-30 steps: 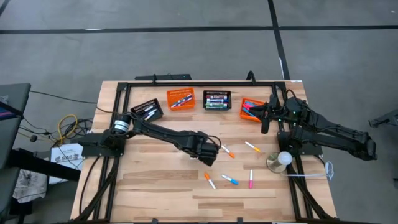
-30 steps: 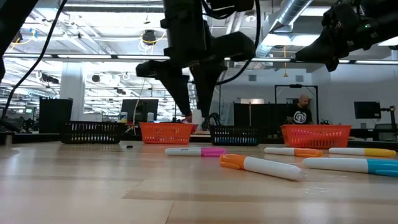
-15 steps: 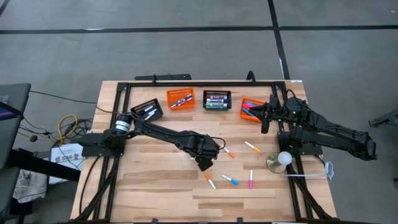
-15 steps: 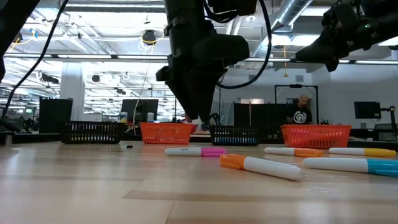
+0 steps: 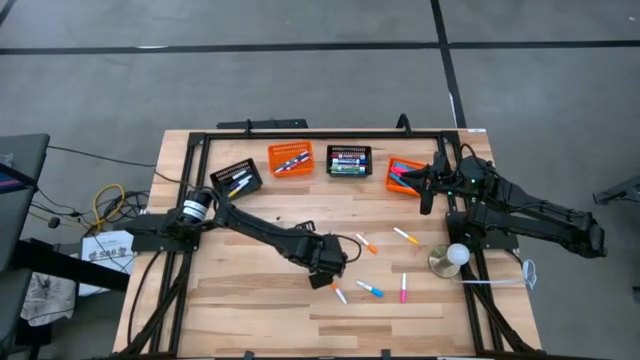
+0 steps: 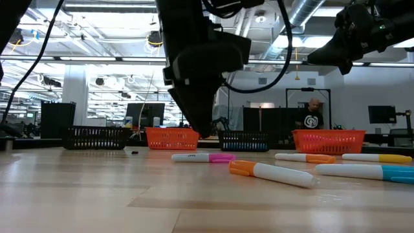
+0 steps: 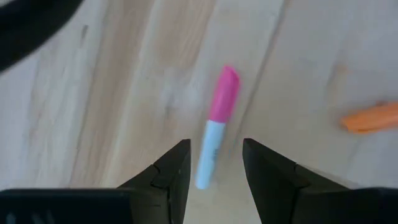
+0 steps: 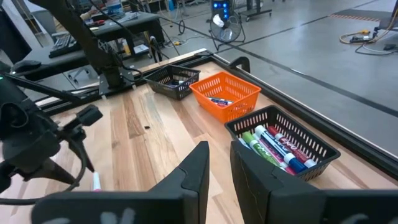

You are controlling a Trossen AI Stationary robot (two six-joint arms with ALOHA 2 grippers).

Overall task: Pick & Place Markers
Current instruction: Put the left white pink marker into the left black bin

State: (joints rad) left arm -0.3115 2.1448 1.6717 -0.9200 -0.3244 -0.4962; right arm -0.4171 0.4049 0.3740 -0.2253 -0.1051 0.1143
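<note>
The left gripper (image 5: 327, 272) hangs low over the middle of the pale wooden slatted bench (image 5: 250, 300), its jaws parted and empty; in the left wrist view a slim pink-capped white marker (image 7: 217, 124) lies flat on the wood directly ahead of the gap between the two dark fingers (image 7: 171, 171), apart from both; an orange marker end (image 7: 369, 117) shows off to one side of it.

From above, the loose markers lie scattered on the bench: an orange-and-white marker (image 5: 337, 291) just beside the left gripper; a blue-tipped white marker (image 5: 370, 289) near it; a pink-and-white marker (image 5: 404, 287) farther toward the right arm; another orange-tipped marker (image 5: 368, 243) and a yellow-and-white one (image 5: 406, 236) nearer the far side.

Along the far edge stand four small mesh baskets: a black mesh basket (image 5: 238, 180) on the left, an orange mesh basket (image 5: 290, 159), a second black basket (image 5: 349, 161) with markers lying in it, and a second orange basket (image 5: 403, 175) on the right.

The right gripper (image 5: 427, 197) hangs raised beside that last orange basket, well apart from the loose markers; its jaws stand nearly closed with nothing between them.

A person (image 6: 314, 116) stands in the room far behind the bench.
</note>
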